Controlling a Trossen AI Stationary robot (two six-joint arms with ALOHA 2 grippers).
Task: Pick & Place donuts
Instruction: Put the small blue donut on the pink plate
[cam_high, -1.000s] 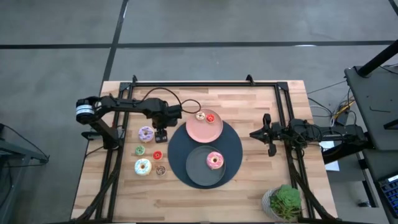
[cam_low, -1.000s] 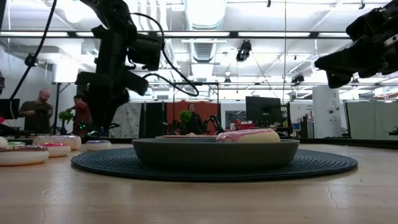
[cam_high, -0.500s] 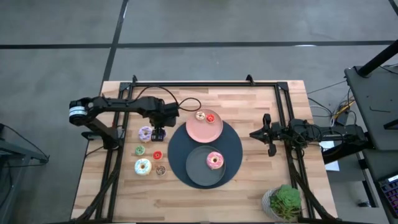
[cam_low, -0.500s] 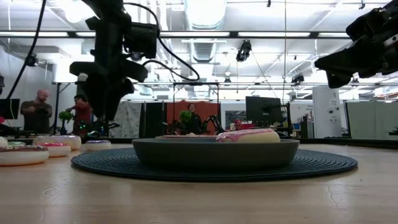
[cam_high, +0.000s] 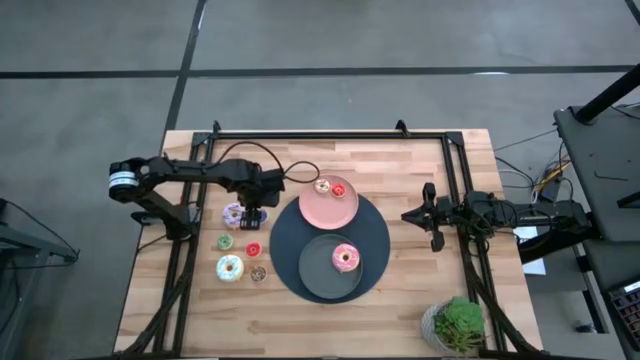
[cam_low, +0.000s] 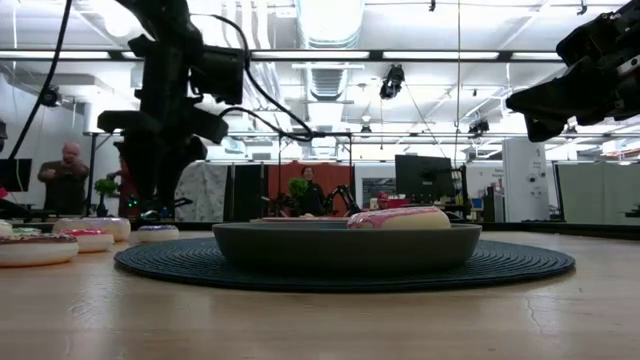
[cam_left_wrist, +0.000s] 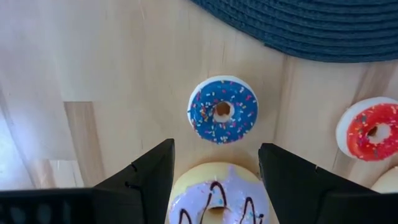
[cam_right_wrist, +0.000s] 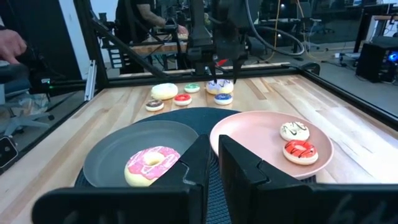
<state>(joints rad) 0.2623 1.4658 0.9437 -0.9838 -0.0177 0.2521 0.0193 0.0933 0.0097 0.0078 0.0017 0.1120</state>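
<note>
On the wooden table (cam_high: 400, 160), three donuts are plated: one on the dark grey plate (cam_high: 312, 270), two on the pink plate (cam_high: 318, 212). Six wait by the mat (cam_high: 378, 235). The left gripper (cam_left_wrist: 214, 171), jaws wide and empty, straddles the lilac donut (cam_left_wrist: 217, 200); the right gripper (cam_high: 431, 214) waits with fingers nearly together. People stand in the workshop behind.

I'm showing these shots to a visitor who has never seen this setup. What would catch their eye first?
Probably the left gripper, fingers open on either side of the lilac donut, with a small blue donut just beyond it on the wood. Next, the round dark mat mid-table, carrying a pink plate with two small donuts and a dark grey plate with a pink donut. The right gripper waits at the right side.
</note>
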